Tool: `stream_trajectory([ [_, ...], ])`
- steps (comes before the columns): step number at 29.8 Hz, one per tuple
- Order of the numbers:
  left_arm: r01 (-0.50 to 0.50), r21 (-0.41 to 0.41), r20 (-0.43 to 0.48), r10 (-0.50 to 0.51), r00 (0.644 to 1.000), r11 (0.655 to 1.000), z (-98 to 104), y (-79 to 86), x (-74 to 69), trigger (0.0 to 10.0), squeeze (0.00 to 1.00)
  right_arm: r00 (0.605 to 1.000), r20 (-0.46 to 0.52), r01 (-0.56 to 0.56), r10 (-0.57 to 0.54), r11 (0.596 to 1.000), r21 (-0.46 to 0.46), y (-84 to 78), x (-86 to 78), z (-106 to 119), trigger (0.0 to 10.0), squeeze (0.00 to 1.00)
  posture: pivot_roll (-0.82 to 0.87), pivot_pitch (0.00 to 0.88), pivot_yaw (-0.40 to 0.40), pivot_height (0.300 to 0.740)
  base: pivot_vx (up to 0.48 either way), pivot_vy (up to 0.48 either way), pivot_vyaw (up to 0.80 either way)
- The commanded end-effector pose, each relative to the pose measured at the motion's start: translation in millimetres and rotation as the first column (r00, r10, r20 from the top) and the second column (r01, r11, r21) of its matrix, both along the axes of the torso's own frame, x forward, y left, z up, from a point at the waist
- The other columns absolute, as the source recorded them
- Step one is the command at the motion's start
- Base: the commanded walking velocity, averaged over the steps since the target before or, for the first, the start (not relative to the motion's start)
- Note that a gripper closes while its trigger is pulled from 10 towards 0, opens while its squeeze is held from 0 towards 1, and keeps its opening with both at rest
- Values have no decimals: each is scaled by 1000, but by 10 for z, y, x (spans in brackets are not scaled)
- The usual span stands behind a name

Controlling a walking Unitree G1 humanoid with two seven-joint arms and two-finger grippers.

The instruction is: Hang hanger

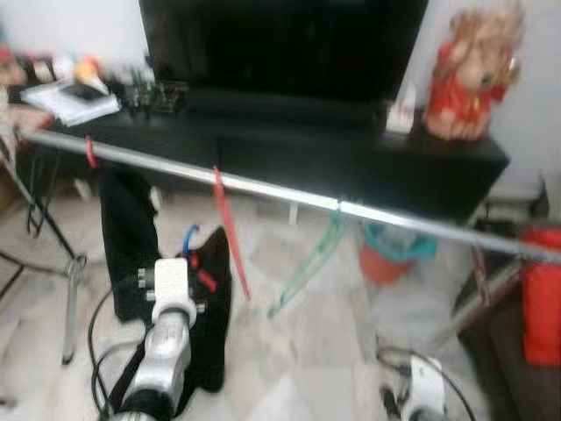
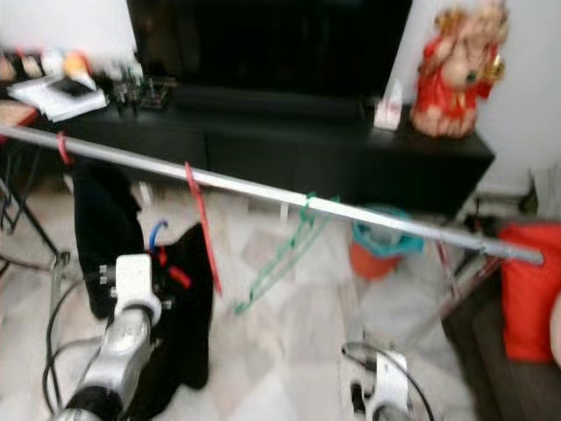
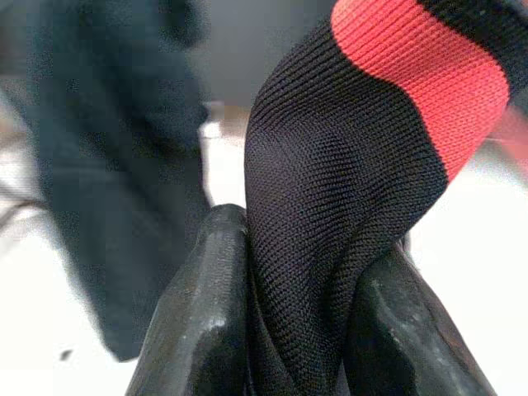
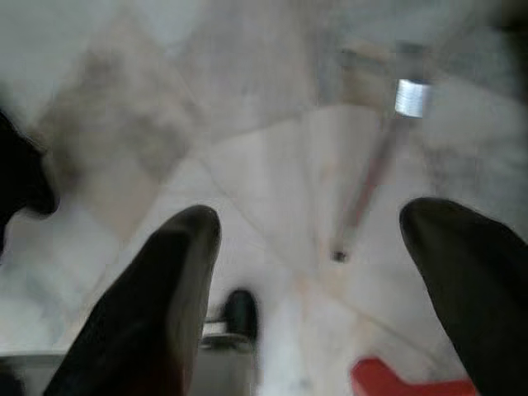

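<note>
Below the rail [image 1: 289, 195], the left gripper [image 3: 301, 330] pinches a black garment [image 1: 206, 307] with a red stripe; its blue hanger is not hooked on the rail beside the red and green hangers [image 1: 307, 267]. Right gripper [image 4: 330, 289] hangs low, fingers wide, holding nothing. Risk: grip is on cloth only, so a pull could slide the garment off or unhook the hanger. Pale marble floor [image 1: 324, 351], black TV stand [image 1: 368, 162], red figurine [image 1: 473, 74].
</note>
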State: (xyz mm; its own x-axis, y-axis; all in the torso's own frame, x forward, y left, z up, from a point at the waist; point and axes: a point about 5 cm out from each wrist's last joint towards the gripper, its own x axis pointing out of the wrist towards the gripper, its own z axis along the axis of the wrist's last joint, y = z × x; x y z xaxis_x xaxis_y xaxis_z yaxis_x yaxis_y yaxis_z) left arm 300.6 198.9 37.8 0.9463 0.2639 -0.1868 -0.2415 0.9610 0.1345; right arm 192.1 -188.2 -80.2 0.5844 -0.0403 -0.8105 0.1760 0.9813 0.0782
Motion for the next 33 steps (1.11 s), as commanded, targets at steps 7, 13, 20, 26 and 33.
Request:
stream_trajectory([
  [7,5,-26,67,-4,998,1000,142,-10,111,10000,0,1000,-21,5,-6,1000,-16,-82,-51,-16,10000,0,-2,0,-54,740,0,0,0],
  [13,-10,-7,111,11,994,1000,290,87,234,10000,0,1000,-26,-2,2,1000,-17,-76,-51,-17,10000,0,0,0,-55,740,0,0,0],
  [20,35,-31,136,-30,990,999,418,143,354,10000,0,1000,-29,0,0,1000,-14,-74,-60,-22,10000,0,-8,0,-48,740,0,0,0],
  [26,33,-39,138,-28,990,999,430,172,373,10000,0,1000,-31,-4,4,1000,-14,-72,-66,-25,10000,0,-10,0,-44,740,0,0,0],
  [33,29,-46,152,-22,988,999,414,194,349,10000,0,999,-45,-30,28,999,-34,-81,-74,-29,10000,0,-5,0,-47,740,0,0,0],
])
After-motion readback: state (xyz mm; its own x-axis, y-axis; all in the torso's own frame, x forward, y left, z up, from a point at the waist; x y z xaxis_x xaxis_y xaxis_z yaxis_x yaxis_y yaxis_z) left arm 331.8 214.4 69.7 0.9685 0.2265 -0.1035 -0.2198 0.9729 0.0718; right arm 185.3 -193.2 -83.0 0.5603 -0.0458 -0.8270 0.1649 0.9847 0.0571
